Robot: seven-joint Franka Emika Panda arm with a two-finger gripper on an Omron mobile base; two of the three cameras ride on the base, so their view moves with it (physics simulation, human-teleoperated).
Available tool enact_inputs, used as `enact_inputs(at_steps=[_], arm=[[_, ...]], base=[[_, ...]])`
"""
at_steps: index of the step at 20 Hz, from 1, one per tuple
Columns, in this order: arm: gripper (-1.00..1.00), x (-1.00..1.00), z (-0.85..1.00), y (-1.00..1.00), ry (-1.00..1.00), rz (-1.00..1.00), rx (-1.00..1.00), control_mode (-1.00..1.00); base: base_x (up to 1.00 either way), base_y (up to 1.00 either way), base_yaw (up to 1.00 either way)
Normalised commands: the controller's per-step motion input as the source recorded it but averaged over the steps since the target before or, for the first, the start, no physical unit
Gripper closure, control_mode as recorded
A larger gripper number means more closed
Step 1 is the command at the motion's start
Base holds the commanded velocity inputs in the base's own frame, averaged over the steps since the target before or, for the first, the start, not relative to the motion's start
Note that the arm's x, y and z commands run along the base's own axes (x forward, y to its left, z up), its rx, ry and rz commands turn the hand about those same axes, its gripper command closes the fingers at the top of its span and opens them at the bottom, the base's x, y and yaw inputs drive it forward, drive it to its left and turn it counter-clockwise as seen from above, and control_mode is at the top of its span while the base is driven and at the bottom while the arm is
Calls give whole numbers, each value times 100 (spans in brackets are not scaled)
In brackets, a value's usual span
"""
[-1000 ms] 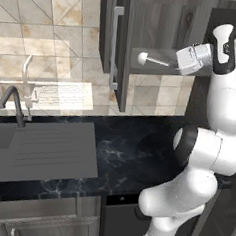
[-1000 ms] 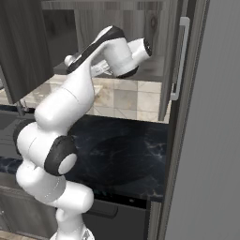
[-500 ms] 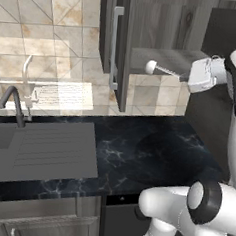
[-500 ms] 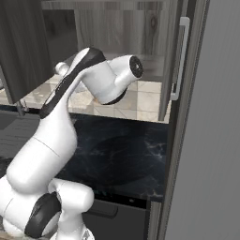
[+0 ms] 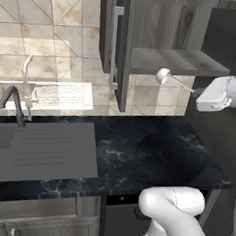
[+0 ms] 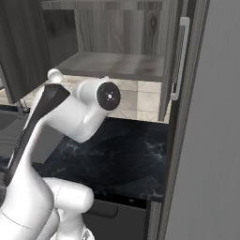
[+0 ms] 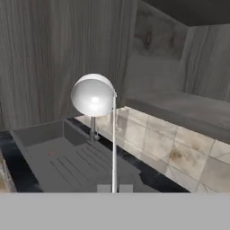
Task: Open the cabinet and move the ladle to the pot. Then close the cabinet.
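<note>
Gripping the ladle [image 5: 174, 81] by the far end of its thin handle, the gripper [image 5: 198, 94] is clamped tight, its jaws pinched narrow on the shaft, so the round bowl is sticking out ahead of it. From the hand camera the ladle [image 7: 95, 96] is reading straight and centred, handle running down between the finger tips.

Taking the cabinet [image 5: 166, 38] as the landmark: the ladle is hanging just below and in front of the cabinet's open shelf, already clear of its front edge, with the bowl pointing toward the cabinet's left door [image 5: 121, 45]. That door is standing swung out, its long bar handle [image 5: 114, 47] facing the sink [image 5: 40, 145]; the right door [image 6: 174, 56] is also open, seen edge-on from the right base camera. Below the cabinet the black counter [image 5: 152, 153] is lying bare, and the pot cannot be made out from these angles.

Judging by this, the carry to the pot is the step under way. Doing it well probably means keeping the pinch firm, since a long thin handle held at its end can swivel, swinging the bowl wide of the left door's edge before lowering, and holding the ladle level until the pot is found. Closing both doors is still to come.
</note>
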Motion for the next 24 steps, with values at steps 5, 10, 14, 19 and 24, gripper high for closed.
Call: enact_inputs(at_steps=[5, 10, 14, 19, 24], arm=[[100, -91, 15, -5, 13, -26, 9, -100], [100, -78, 18, -7, 25, -27, 13, -100], [100, -67, 26, -1, 25, -20, 19, -100], [100, -52, 33, 0, 10, -3, 26, -100], [100, -20, 13, 1, 0, 0, 22, -100]], base=[[0, 0, 0], [0, 0, 0], [0, 0, 0], [0, 0, 0], [0, 0, 0]])
